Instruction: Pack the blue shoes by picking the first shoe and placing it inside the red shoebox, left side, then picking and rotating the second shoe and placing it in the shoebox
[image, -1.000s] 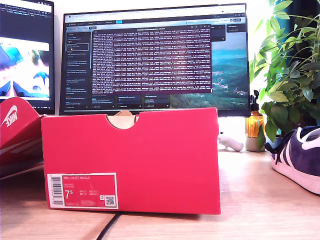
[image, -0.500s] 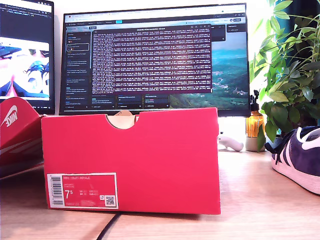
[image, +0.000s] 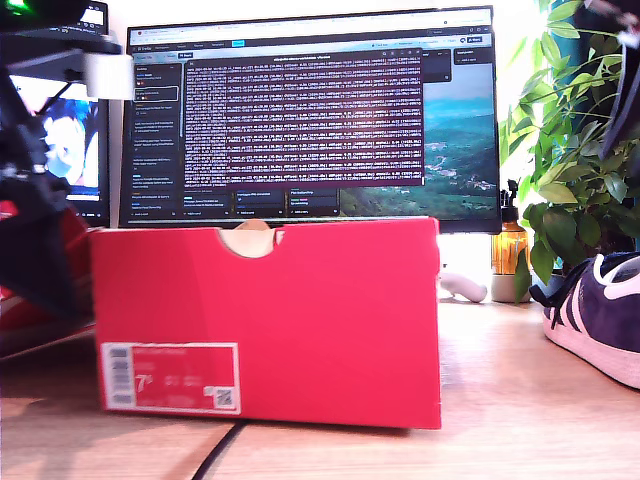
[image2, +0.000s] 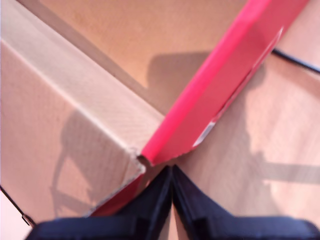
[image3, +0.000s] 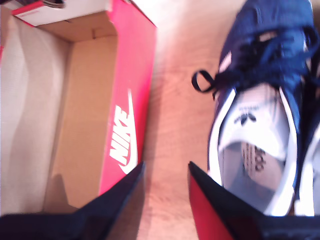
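Item: red shoebox (image: 265, 320), on the table (image: 520, 400), empty inside as far as the wrist views show; it has shifted slightly toward the exterior view's right.

Blue shoe (image: 600, 315): on the table, well apart at the exterior view's right, unpacked.

New: a dark arm (image: 35, 230) has entered at the exterior view's left.

My first gripper (image2: 171, 172): jaws together, empty, at the box corner.

My second gripper (image3: 165, 172): jaws parted, empty, between box wall and shoe.

Judgement: first pick just starting; bare table between box and shoe.
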